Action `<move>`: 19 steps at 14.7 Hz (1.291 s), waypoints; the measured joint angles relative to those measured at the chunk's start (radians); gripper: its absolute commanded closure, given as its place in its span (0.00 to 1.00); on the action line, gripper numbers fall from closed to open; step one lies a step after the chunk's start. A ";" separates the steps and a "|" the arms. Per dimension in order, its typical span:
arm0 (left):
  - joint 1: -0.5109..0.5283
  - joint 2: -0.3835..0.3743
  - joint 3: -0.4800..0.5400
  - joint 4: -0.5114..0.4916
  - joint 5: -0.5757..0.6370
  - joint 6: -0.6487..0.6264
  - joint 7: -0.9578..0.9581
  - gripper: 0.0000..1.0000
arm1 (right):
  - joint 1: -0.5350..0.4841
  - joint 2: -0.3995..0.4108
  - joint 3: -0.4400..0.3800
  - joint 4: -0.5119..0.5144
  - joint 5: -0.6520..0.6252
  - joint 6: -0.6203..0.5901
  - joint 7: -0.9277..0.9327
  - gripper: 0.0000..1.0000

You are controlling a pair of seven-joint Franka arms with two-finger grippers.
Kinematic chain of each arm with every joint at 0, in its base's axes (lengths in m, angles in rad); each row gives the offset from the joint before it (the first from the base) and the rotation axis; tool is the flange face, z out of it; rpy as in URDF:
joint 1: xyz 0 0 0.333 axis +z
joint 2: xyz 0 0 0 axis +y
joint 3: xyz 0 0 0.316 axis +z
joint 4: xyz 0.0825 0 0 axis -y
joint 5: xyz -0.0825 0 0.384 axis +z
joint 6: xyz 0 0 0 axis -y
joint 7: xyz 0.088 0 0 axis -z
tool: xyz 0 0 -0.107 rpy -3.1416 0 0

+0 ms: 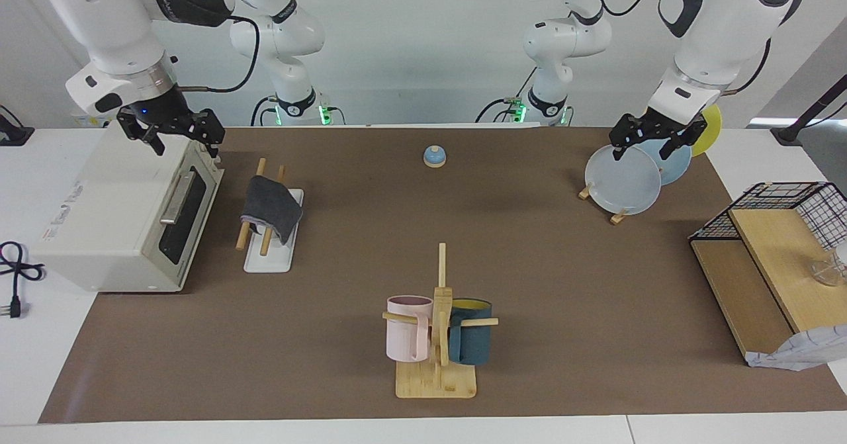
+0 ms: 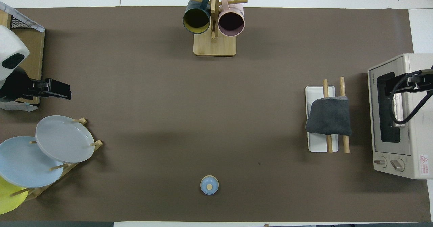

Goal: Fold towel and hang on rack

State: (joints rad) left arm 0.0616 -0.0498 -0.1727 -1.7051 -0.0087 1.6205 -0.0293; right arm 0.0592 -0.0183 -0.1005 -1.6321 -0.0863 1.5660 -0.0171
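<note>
The towel [image 1: 271, 207] [image 2: 329, 116] hangs folded over the rack's two wooden rods, dark grey face outward. The rack [image 1: 268, 260] [image 2: 316, 145] stands on its white base beside the toaster oven, toward the right arm's end of the table. My right gripper [image 1: 185, 141] [image 2: 411, 83] hovers open over the top of the toaster oven, apart from the towel and holding nothing. My left gripper [image 1: 645, 149] [image 2: 55, 89] hangs open and holding nothing over the plate stand at the left arm's end.
A white toaster oven [image 1: 119, 219] sits beside the rack. A mug tree [image 1: 437, 338] with pink and teal mugs stands farthest from the robots. There are also a small blue bell [image 1: 434, 157], a plate stand [image 1: 625, 179], a wire-basket shelf [image 1: 781, 245] and a patterned cloth [image 1: 801, 355].
</note>
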 measured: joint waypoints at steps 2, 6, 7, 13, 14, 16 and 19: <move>0.000 0.000 0.000 0.000 0.000 0.000 0.000 0.00 | 0.000 0.000 -0.001 0.001 0.000 0.000 0.000 0.00; 0.000 0.000 0.000 0.000 0.000 0.000 0.000 0.00 | -0.015 0.000 -0.010 0.001 0.005 0.017 0.001 0.00; 0.000 0.000 0.000 0.000 0.000 0.000 0.000 0.00 | -0.021 0.000 -0.013 0.001 0.006 0.018 0.001 0.00; 0.000 0.000 0.000 0.000 0.000 0.000 0.000 0.00 | -0.035 0.000 -0.014 0.001 0.009 0.018 0.001 0.00; 0.000 0.000 0.000 0.000 0.000 0.000 0.000 0.00 | -0.035 0.000 -0.014 0.001 0.010 0.018 0.001 0.00; 0.000 0.000 0.000 0.000 0.000 0.000 0.000 0.00 | -0.035 0.000 -0.014 0.001 0.025 0.017 0.001 0.00; 0.000 0.000 0.000 0.000 0.000 0.000 0.000 0.00 | -0.035 0.000 -0.014 0.001 0.052 0.002 0.001 0.00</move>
State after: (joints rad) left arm 0.0616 -0.0498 -0.1725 -1.7051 -0.0084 1.6205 -0.0293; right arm 0.0240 -0.0182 -0.1142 -1.6307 -0.0344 1.5678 -0.0163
